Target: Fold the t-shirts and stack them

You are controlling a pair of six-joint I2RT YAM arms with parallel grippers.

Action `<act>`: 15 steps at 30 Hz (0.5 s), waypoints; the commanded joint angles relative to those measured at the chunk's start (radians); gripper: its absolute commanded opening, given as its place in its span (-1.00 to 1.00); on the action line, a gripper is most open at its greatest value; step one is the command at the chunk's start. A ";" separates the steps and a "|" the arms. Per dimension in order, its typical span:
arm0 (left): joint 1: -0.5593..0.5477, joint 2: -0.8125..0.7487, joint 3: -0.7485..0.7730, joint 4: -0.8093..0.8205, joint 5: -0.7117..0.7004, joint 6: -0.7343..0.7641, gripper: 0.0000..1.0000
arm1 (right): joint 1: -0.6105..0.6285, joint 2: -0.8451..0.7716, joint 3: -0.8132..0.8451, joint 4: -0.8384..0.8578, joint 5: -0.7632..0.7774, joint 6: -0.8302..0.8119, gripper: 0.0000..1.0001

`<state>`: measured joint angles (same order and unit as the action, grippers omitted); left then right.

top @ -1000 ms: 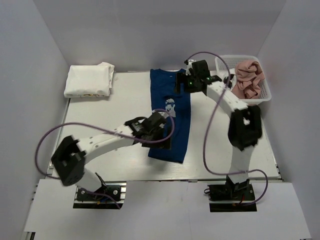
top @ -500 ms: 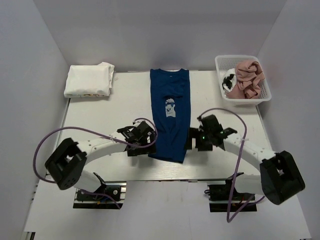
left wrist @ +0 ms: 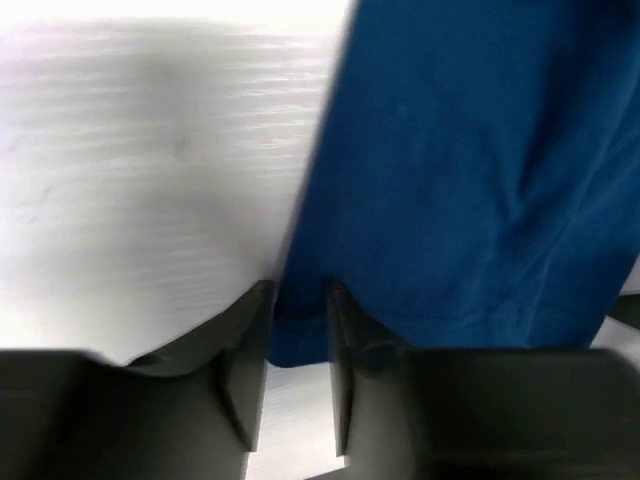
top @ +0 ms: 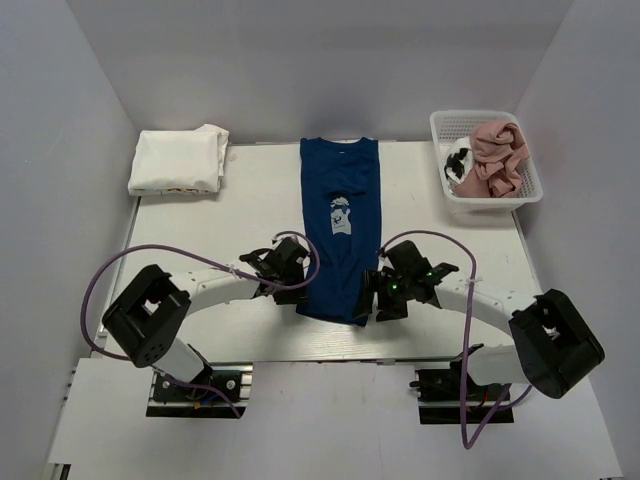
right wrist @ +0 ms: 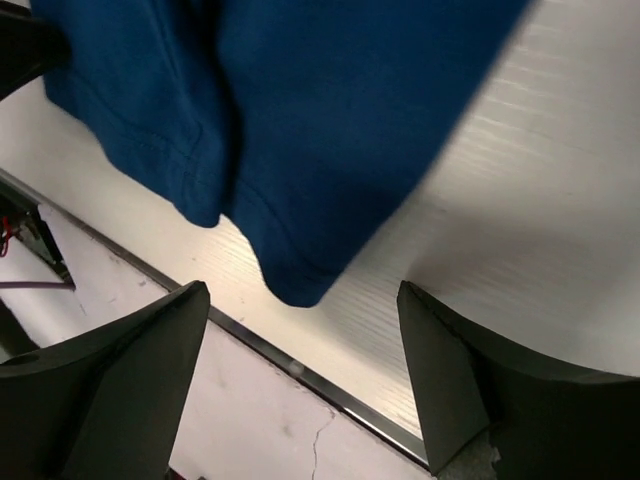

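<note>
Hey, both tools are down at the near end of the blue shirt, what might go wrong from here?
The left tool stands narrow around its corner of the navy t-shirt, while the right tool is wide open around the other; lifting now would likely skew the hem. The right corner shows stacked layers, so a shallow pinch may catch only one and undo the fold.

Robotics lab test cell: plain white partition walls (top: pixel 70 120) box in a pale tabletop (top: pixel 200 220), where a left arm (top: pixel 210 283) and right arm (top: pixel 490 298), trailing purple cables (top: pixel 430 234), sit bolted to metal mounts (top: pixel 200 385).
</note>
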<state>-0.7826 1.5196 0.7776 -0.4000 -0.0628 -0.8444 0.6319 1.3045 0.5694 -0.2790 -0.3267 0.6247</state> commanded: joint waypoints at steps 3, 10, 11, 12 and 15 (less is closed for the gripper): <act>-0.021 0.048 -0.035 0.032 0.067 0.015 -0.37 | 0.025 0.041 0.004 0.034 -0.014 0.029 0.31; -0.021 0.014 -0.080 0.023 0.132 -0.007 -1.00 | 0.035 0.021 -0.017 0.008 0.014 0.033 -1.00; -0.021 0.001 -0.102 0.035 0.144 -0.007 -1.00 | 0.038 0.013 -0.019 -0.003 0.018 0.035 -1.00; -0.021 -0.033 -0.116 0.046 0.167 -0.019 -1.00 | 0.041 -0.003 -0.022 -0.005 0.021 0.027 -1.00; -0.030 -0.099 -0.172 0.058 0.195 -0.030 -1.00 | 0.045 -0.042 -0.031 -0.029 0.014 0.017 -1.00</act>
<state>-0.8005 1.4704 0.6697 -0.2901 0.0822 -0.8639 0.6643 1.3102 0.5480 -0.2764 -0.3149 0.6502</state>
